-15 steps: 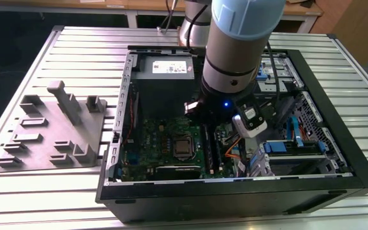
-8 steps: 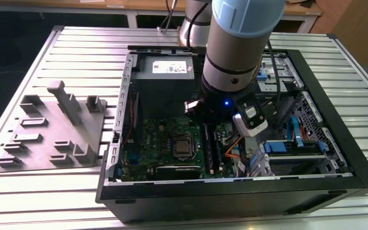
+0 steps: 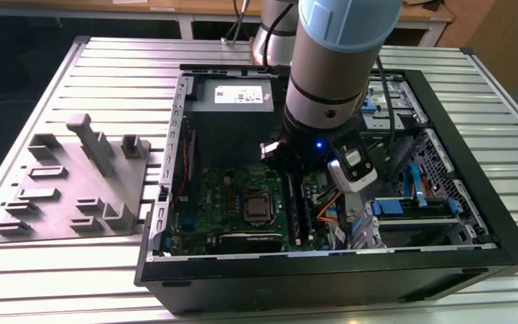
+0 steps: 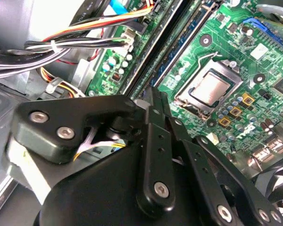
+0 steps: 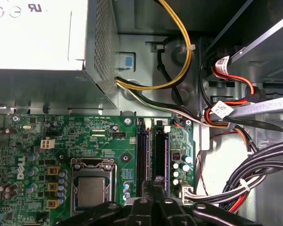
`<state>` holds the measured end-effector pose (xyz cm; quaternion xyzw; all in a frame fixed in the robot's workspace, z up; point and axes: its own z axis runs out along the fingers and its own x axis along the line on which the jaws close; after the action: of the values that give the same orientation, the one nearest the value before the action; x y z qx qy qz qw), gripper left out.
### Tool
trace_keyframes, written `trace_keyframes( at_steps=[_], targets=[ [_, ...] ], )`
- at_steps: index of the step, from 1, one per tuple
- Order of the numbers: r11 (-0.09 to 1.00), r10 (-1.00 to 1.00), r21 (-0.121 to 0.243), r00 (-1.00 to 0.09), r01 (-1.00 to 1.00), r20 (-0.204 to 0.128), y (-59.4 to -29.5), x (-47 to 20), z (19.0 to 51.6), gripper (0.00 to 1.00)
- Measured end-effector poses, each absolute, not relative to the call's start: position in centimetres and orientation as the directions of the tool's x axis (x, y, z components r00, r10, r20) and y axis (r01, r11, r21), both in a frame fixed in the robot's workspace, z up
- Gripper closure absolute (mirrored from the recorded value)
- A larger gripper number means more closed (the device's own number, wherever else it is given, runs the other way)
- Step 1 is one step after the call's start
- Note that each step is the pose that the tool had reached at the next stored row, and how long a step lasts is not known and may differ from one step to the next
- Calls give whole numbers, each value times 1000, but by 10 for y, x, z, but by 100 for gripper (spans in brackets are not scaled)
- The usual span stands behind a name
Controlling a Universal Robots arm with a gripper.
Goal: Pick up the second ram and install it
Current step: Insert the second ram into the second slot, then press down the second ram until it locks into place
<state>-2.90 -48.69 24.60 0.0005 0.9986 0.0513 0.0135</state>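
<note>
Gripper (image 3: 293,177) low inside the case, over the motherboard (image 3: 214,202) slots. The ram (image 5: 159,153) stands on edge directly beneath the fingers, long axis along its slot, beside the first stick (image 5: 141,153). Fingers appear pressed onto its top edge.

We note a ribbed metal table (image 3: 106,67) carrying an open black computer case (image 3: 475,202) and, just beside it, a grey plastic fixture tray (image 3: 70,196).
</note>
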Motion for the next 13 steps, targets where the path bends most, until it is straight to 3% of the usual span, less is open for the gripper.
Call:
trace_keyframes(
  at_steps=[13],
  targets=[
    [995, 2, 102, -1000, 0, -27, -487, -29, 249, 90]
  ],
)
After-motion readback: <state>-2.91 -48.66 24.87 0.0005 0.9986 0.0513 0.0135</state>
